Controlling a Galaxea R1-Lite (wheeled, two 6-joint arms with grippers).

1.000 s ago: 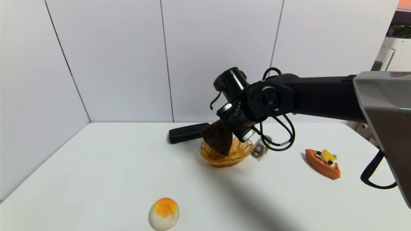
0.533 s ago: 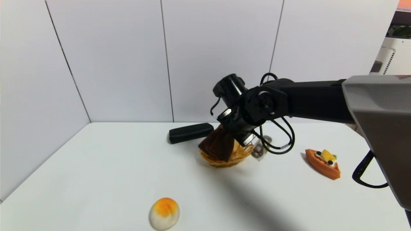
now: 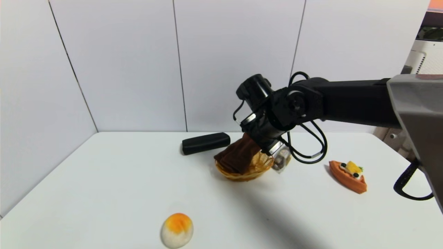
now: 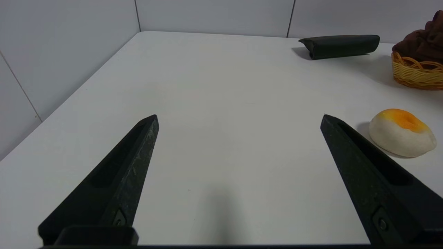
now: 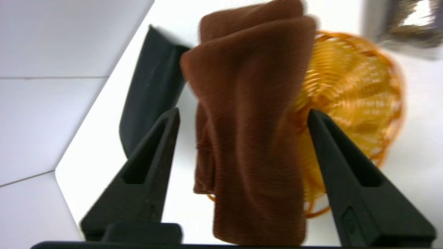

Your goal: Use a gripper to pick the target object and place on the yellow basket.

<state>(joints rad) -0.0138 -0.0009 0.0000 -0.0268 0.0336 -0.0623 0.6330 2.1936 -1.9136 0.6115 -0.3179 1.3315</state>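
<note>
The dark brown towel (image 3: 238, 157) lies draped across the yellow basket (image 3: 260, 163) near the table's far middle, one end hanging over the rim. My right gripper (image 5: 242, 114) hovers just above it, open. Its black fingers (image 5: 155, 152) stand on either side of the towel (image 5: 249, 121) with gaps between them and the cloth. Beside the towel, the woven basket (image 5: 353, 90) shows in the right wrist view. My left gripper (image 4: 238, 117) is open over bare table near the front left, holding nothing. From there the towel (image 4: 422, 34) and basket (image 4: 415, 74) appear far off.
A black oblong case (image 3: 206, 143) lies just behind and left of the basket. A small shiny packet (image 3: 282, 159) sits to the basket's right, and an orange boat-shaped toy (image 3: 347, 175) farther right. A white-and-orange bun (image 3: 177, 229) rests near the front edge.
The right gripper lowered the hanging towel onto the basket, opened, and the arm lifted and shifted slightly right. The towel now rests on the basket.
</note>
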